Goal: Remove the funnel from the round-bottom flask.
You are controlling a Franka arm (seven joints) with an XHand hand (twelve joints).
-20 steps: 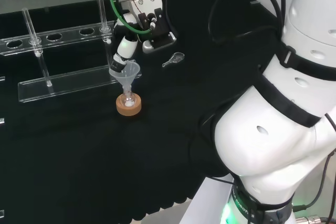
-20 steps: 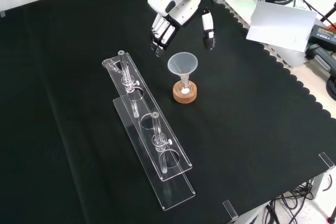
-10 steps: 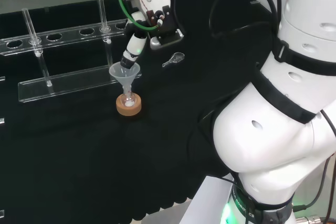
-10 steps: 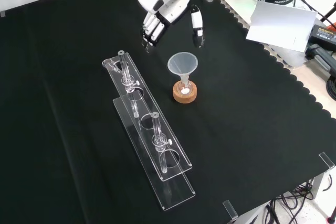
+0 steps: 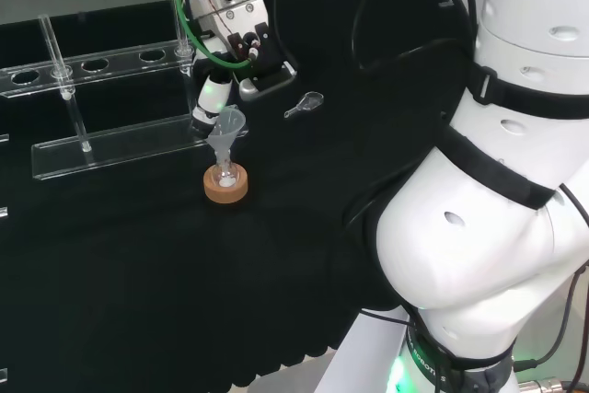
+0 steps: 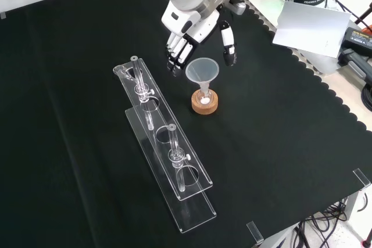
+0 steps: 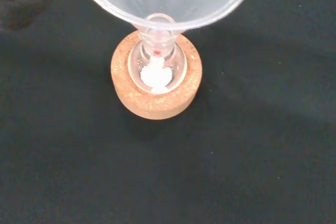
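- Worktop (image 6: 290, 143): black cloth; everything I work with stands on it.
- Clear rack (image 6: 165, 155): a long acrylic stand with tubes, just beside the flask on the front view's left.
- Hand (image 6: 195, 24): I hold it above the funnel, fingers (image 6: 177, 50) and thumb (image 6: 228, 45) spread apart on either side of the rim, clamped on nothing.
- Funnel (image 6: 202, 71): seated upright in the flask's neck, not yet lifted.
- Cork ring (image 7: 156, 85): the stand under the flask.
- Round-bottom flask (image 7: 156, 72): holds a little white powder.
- Risk, as I judge it: an off-centre closure could tilt the funnel and tip the flask off its ring; a stuck stem could lift the flask too.
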